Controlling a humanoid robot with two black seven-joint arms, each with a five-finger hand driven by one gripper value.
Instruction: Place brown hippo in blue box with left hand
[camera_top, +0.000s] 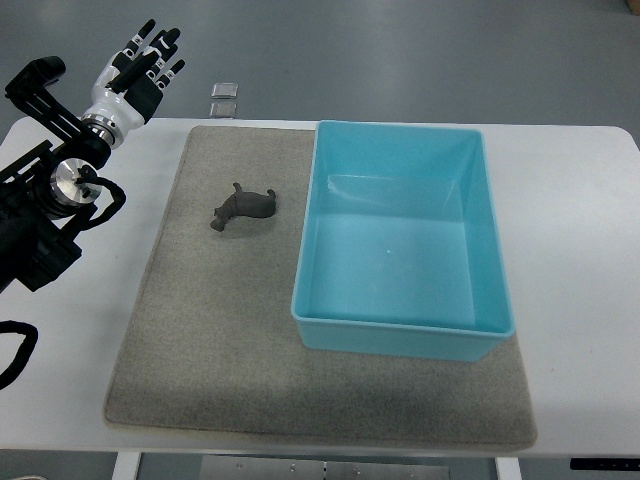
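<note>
Top view shows a white table (580, 250) with a grey felt mat (220, 340) spread across most of its middle. On the mat lies the brown hippo (243, 207), a small dark toy resting on the upper left part of the felt, its head pointing down toward the left. Just to its right, apart from it by a strip of bare mat, stands the blue box (405, 335), a light-blue rectangular tub with nothing inside it. The box sits on the right half of the mat, its far edge near the mat's far edge.

The left hand (140, 68) is up in the far left corner, past the corner of the table and well apart from the hippo. Its black and white fingers (160, 45) are stretched out and slightly spread, holding nothing. The arm behind it, black with a silvery wrist joint, runs down along the left edge over the table's left side.

Beyond the table, on the grey floor, two small square plates (225, 98) lie one behind the other.
</note>
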